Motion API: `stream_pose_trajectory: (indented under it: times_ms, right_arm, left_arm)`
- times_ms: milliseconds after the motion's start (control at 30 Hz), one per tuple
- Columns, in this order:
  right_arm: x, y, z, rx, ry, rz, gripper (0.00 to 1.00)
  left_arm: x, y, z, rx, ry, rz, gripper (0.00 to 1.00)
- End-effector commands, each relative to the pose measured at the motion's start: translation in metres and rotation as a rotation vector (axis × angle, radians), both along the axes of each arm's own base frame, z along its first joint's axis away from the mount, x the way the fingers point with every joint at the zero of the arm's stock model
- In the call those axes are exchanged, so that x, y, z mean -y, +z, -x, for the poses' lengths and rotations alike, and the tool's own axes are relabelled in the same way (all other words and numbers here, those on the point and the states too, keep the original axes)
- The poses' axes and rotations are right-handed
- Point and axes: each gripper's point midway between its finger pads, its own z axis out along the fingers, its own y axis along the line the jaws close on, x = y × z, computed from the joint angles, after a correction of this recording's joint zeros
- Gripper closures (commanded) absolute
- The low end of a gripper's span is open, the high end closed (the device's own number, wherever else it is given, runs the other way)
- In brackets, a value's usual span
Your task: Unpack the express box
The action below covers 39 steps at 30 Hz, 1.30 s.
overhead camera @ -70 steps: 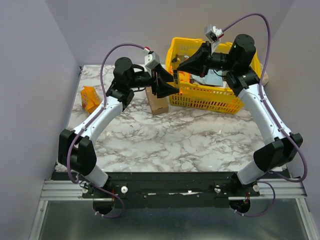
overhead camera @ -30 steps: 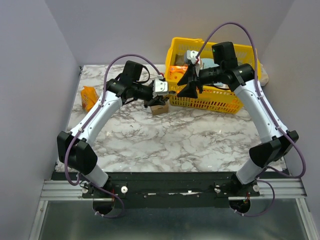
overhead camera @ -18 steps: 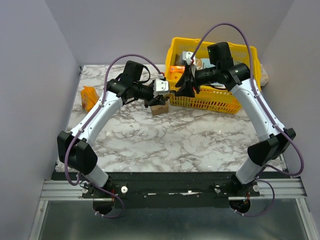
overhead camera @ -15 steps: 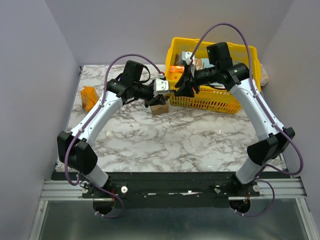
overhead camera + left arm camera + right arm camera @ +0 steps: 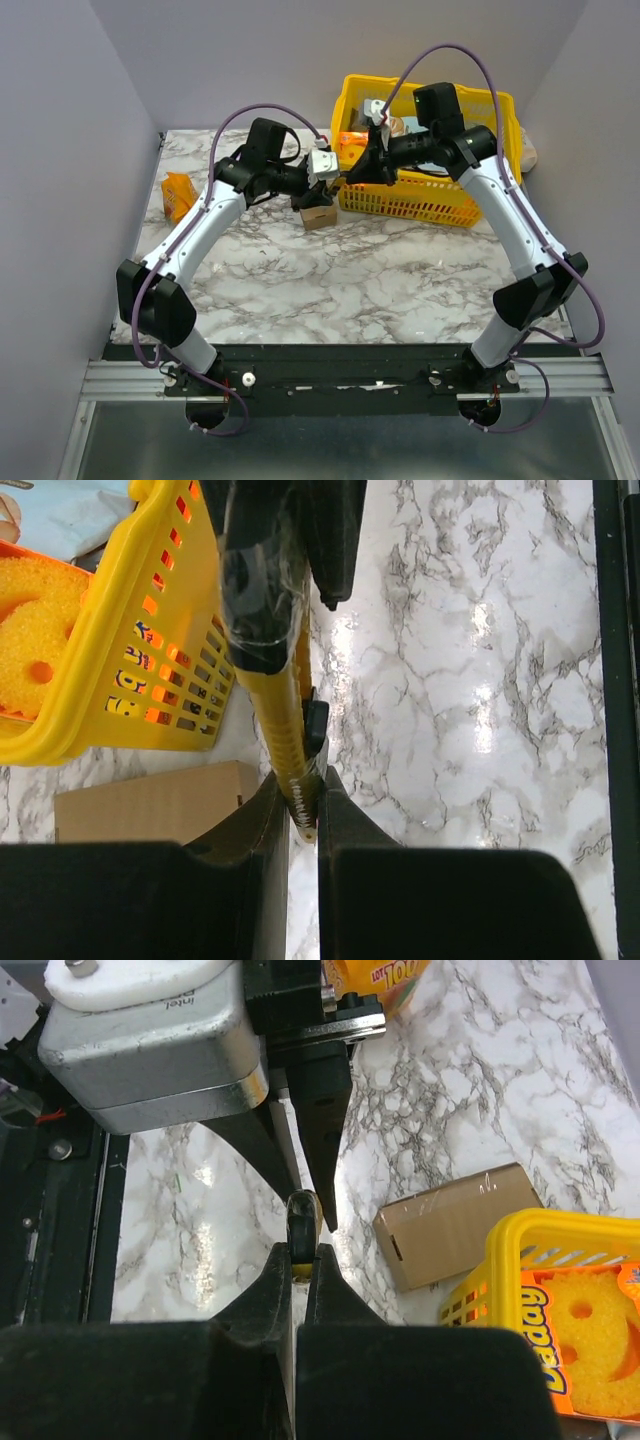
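The left tool (image 5: 302,798) and right tool (image 5: 300,1252) each clamp one end of a slim yellow implement (image 5: 283,725), type unclear; express box (image 5: 150,800) partly hidden on desk (image 5: 480,680).

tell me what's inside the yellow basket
A yellow sponge in orange packaging and a pale packet lie in the yellow basket. The right arm hides much of the rest.

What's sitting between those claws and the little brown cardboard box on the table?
Nothing on the table blocks it. But the left claw and the right claw are both shut on one yellow tool, held between them near the express box, so neither is free. The yellow basket stands close beside it.
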Motion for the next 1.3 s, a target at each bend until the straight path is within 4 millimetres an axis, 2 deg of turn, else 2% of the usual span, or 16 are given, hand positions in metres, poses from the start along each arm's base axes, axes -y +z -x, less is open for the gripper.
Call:
stream_pose_trajectory:
  times_ms: [0, 33, 67, 133, 200, 233, 267, 333, 400, 567, 633, 767, 1000, 1267]
  right_arm:
    - [0.001, 0.026, -0.011, 0.019, -0.029, -0.076, 0.99]
    - [0.008, 0.031, -0.018, 0.008, -0.056, -0.094, 0.99]
    - [0.011, 0.037, -0.018, 0.007, -0.061, -0.111, 0.99]
    - [0.018, 0.039, -0.020, -0.013, -0.074, -0.124, 0.99]
    - [0.019, 0.037, -0.016, -0.031, -0.063, -0.126, 0.99]
    - [0.019, 0.036, -0.014, -0.045, -0.059, -0.128, 0.99]
    - [0.018, 0.030, -0.011, -0.074, -0.052, -0.129, 0.99]
    - [0.017, 0.030, -0.009, -0.099, -0.055, -0.138, 0.99]
    - [0.017, 0.030, -0.008, -0.104, -0.050, -0.143, 0.99]
    - [0.015, 0.037, -0.010, -0.115, -0.060, -0.159, 0.99]
    - [0.015, 0.038, -0.010, -0.129, -0.061, -0.165, 0.99]
    - [0.014, 0.040, -0.010, -0.141, -0.063, -0.176, 0.99]
    - [0.017, 0.046, -0.016, -0.124, -0.082, -0.184, 0.99]
    - [0.019, 0.048, -0.016, -0.126, -0.081, -0.190, 0.99]
  left_arm:
    - [0.004, 0.012, -0.003, 0.007, 0.026, 0.046, 0.68]
    - [-0.002, 0.007, -0.006, -0.018, 0.053, 0.053, 0.63]
    - [-0.004, 0.011, -0.002, -0.030, 0.052, 0.078, 0.61]
    - [-0.008, 0.014, -0.005, -0.039, 0.059, 0.140, 0.61]
    - [-0.013, 0.031, -0.001, -0.133, 0.080, 0.252, 0.61]
    - [-0.011, 0.046, -0.005, -0.099, 0.074, 0.312, 0.62]
    - [-0.010, 0.044, -0.001, -0.166, 0.084, 0.334, 0.64]
    - [-0.006, 0.050, 0.000, -0.175, 0.056, 0.366, 0.67]
    - [-0.003, 0.049, -0.001, -0.218, 0.063, 0.383, 0.67]
    - [0.000, 0.052, -0.002, -0.219, 0.037, 0.400, 0.60]
    - [0.002, 0.054, -0.001, -0.226, 0.025, 0.411, 0.61]
    - [0.004, 0.055, -0.001, -0.234, 0.008, 0.416, 0.69]
    - [0.002, 0.045, -0.001, -0.241, 0.024, 0.385, 0.65]
    - [-0.001, 0.035, -0.005, -0.229, 0.056, 0.356, 0.65]
